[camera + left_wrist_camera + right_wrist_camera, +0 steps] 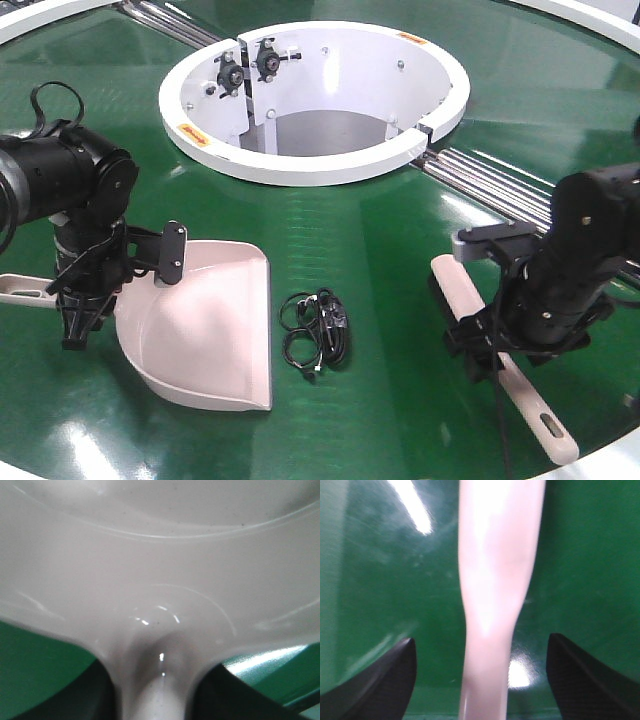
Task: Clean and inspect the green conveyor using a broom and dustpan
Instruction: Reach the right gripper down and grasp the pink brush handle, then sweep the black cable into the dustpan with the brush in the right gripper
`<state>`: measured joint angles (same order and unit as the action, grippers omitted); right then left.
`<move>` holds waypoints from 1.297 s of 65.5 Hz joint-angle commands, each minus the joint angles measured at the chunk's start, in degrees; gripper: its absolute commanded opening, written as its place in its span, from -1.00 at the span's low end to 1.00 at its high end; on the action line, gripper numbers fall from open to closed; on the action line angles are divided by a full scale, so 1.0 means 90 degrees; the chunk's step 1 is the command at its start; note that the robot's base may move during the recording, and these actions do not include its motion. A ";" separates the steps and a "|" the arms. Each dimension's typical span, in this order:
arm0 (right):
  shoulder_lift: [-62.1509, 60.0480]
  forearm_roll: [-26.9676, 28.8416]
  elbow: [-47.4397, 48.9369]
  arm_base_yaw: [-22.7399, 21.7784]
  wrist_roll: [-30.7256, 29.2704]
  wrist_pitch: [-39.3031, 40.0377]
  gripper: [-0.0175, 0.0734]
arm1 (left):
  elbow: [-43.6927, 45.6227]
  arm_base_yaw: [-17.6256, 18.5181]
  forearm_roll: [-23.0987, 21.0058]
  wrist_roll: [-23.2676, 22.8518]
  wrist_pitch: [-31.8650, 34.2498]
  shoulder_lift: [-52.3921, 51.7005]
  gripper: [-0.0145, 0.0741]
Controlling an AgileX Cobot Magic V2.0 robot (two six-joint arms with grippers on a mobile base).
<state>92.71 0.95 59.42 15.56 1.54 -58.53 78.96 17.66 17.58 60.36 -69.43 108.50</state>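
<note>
Glossy dark green belting, the green conveyor [400,410] curves around a white ring [300,172], with silver rods [500,192] running out from the ring's right side.

The dustpan [215,340] is pale beige plastic and lies flat on the belt in front of the ring and to its left. Its raised walls sit on the far-left side and its wide flat lip faces a small tangle of black cable [318,333] just beside it. The left gripper [78,335] is clamped on the dustpan's handle; in the left wrist view its dark fingers press against both sides of the handle.

The broom [532,412], slim and the same beige, lies in front of the ring and to its right. Its head points toward the ring and the slotted handle end points away. The right gripper [478,345] hangs over it with its fingers spread wide, green belt showing on either side of the handle.

Bare belt lies between the ring and the dustpan, and between the cable and the broom. The broom's handle end sits near the conveyor's pale outer edge.

The right arm covers the middle of the broom, and most of the bristles cannot be seen. The dustpan's handle is cut off at the picture's left border. Both wrist views are blurred.
</note>
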 commanded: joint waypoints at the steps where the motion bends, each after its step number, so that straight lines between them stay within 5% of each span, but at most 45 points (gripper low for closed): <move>1: 0.0048 -0.0044 0.0187 0.0004 -0.0061 0.0079 0.54 | 0.0166 0.0028 0.0064 -0.0068 -0.0231 -0.0335 -0.69; 30: 0.0613 -0.0044 0.0187 0.0004 0.0009 0.0111 0.46 | 0.0166 0.0028 0.0064 -0.0068 -0.0231 -0.0335 -0.69; 58: 0.0557 0.0348 0.0187 0.0004 -0.0171 0.0103 -0.65 | 0.0166 0.0028 0.0064 -0.0068 -0.0231 -0.0335 -0.69; 85: 0.0187 0.0772 0.0362 0.0275 0.0178 -0.0144 -0.62 | 0.0166 0.0028 0.0064 -0.0068 -0.0231 -0.0335 -0.69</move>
<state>97.09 7.20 60.09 16.24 2.74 -58.23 78.96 17.66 17.58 60.36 -69.43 108.50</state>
